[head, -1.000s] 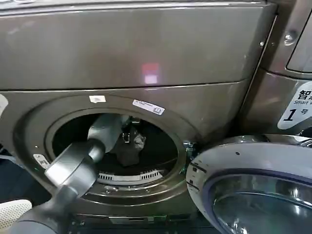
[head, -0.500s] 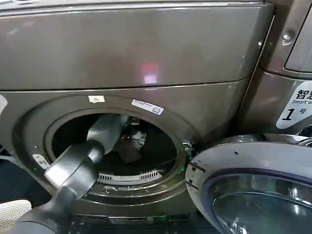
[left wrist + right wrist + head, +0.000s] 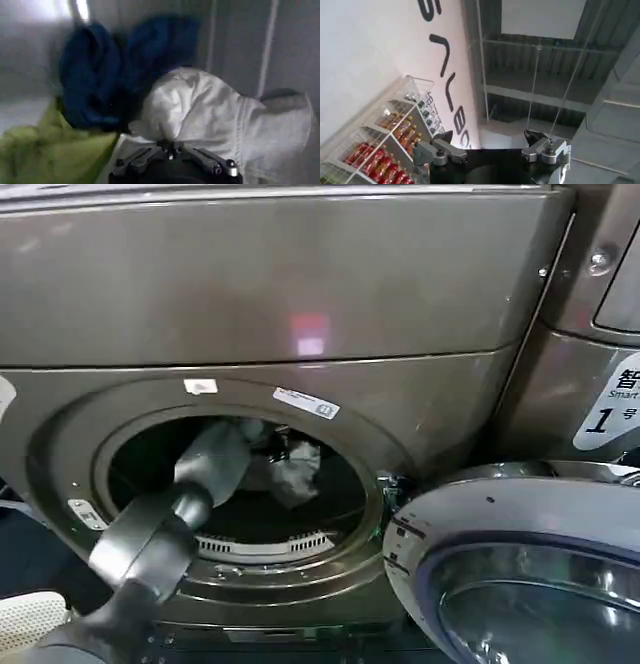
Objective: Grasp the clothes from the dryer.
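Dryer opening (image 3: 345, 446): left arm (image 3: 170, 509) runs thru its left half, so the free gap is on the right side w/ open space below. Dryer door (image 3: 520, 569) swung open just right of the opening, blocking approach from that side. Inside, white garment (image 3: 200, 115), blue cloth (image 3: 92, 75) & green cloth (image 3: 45, 145) crowd the drum wall.

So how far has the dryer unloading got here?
Done: door open, left end effector inside the drum, shut on the white garment, which hangs lifted. Left: pulling it out; the blue garment and green garment remain. Right end effector idle, open.
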Robot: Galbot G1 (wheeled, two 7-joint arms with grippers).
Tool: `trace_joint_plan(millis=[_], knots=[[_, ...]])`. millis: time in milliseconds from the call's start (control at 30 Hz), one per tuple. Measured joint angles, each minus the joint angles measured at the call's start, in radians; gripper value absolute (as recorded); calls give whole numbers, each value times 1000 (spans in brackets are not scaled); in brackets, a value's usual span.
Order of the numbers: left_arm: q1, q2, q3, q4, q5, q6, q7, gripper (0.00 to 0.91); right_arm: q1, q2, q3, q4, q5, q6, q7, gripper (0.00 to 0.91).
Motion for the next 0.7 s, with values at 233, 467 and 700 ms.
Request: trace_joint_plan(millis=[233, 467, 700], knots=[[141, 23, -117, -210, -157, -25, -142, 0, 8, 0, -6, 2, -1, 0, 1, 907], [310, 13, -224, -428, -340, -59, -274, 0, 13, 0, -15, 9, 1, 1, 5, 907], [444, -19, -316, -617, -464, -123, -433, 0, 12, -2, -18, 9, 4, -5, 13, 907]])
